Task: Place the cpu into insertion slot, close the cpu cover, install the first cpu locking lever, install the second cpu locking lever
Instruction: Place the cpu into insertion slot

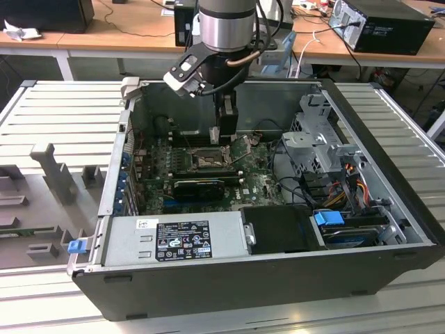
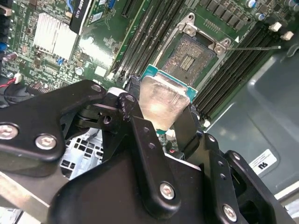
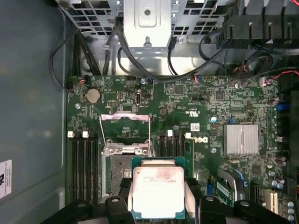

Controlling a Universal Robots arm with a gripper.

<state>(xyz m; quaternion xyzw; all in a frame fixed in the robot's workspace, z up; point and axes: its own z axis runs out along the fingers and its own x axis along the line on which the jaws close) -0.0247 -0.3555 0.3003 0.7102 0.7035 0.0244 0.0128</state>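
Exterior view first, running from its left: I've got a grey moulded fixture on the slatted table, then the open computer case with a blue tab at its corner and the power supply along the near side. Mid-frame, the arm reaches down into the case and the gripper hangs just above the green motherboard, over the insertion slot. Toward the exterior view's right sit the metal drive cage and a blue drive handle.

In the first wrist view I see the coin cell and the black memory slots. Beside them is the insertion slot, its dark centre partly showing. The cpu cover stands swung up at the slot's far edge, so the slot is uncovered. The gripper is pinching the cpu by two opposite edges, pale metal face toward the camera. The chip overlaps one side of the slot in this picture, offset rather than centred on it. Further along is a finned silver heatsink.

In the second wrist view that heatsink comes first. The gripper has its black fingers clamped on the cpu, which is held clear above the board. The insertion slot lies bare just past it.
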